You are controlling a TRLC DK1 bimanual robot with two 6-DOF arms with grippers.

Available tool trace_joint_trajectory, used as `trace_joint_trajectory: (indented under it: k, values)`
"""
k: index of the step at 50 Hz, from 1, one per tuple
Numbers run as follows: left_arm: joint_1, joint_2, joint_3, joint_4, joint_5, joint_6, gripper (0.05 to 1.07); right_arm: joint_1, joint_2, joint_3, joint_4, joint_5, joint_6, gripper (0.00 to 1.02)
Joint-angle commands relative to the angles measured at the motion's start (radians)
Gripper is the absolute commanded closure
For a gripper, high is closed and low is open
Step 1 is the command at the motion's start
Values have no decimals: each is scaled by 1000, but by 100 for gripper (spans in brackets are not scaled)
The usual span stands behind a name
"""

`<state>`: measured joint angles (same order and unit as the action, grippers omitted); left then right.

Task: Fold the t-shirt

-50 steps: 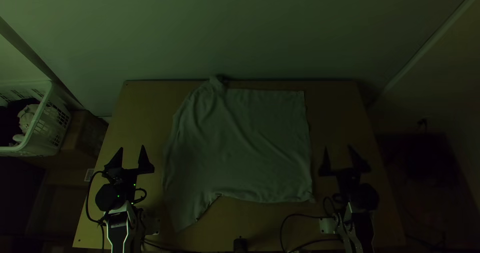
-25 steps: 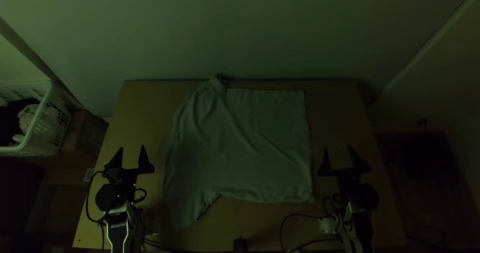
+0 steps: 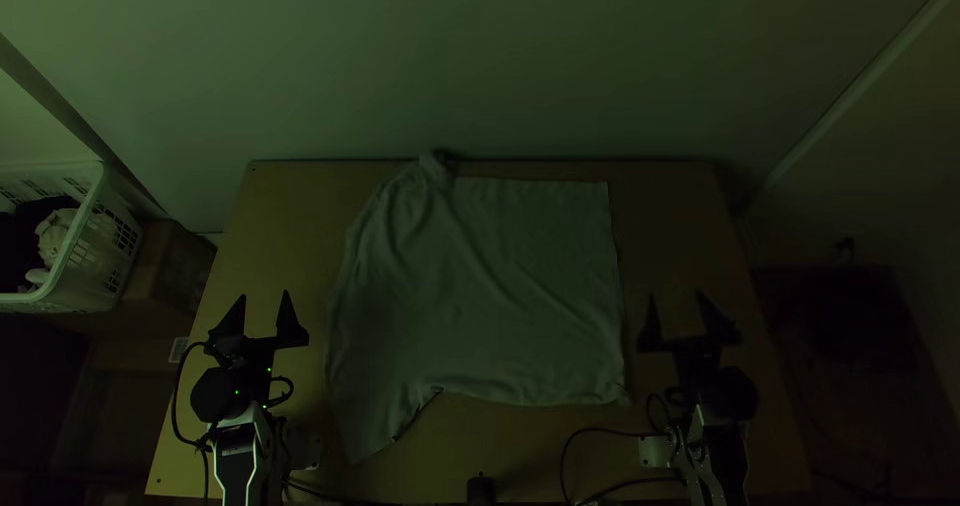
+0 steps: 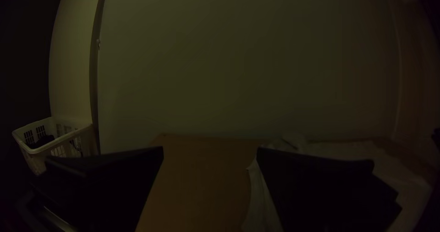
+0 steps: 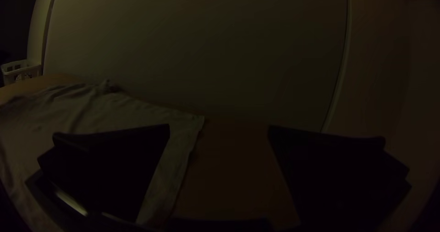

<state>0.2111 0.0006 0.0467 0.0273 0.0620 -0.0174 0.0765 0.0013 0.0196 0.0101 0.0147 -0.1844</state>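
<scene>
Top view: a pale, soft cloth t-shirt point(image 3: 480, 296) is laid spread, with shallow creases, over the centre of the light wooden bench point(image 3: 275, 216); a small bunched part is seen at its upper edge, left of the frame's centre, and a pointed part is extended towards the lower left; its right-hand edge is nearly straight. At the lower left of the frame, the left claw point(image 3: 264, 296), with two wide flat black fingers, is held wide open beside the cloth, nothing being gripped; at the lower right, the matching right claw point(image 3: 676, 295) is likewise spread wide and without a load, just beside the cloth's right edge; both are set apart from the cloth. A white plastic slatted basket point(image 3: 85, 266), in which cloth is contained, is placed at the left edge of the frame.
</scene>
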Motion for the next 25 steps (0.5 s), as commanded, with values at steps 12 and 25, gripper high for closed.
trace_joint_trajectory:
  k: [12,25]
  values:
    - [-7,-1,-44,-29,-1,-27,10,11,-4,-10,-29,7,39,4]
    - [-16,-1,-44,-36,-28,-26,10,23,-4,-10,-29,7,43,4]
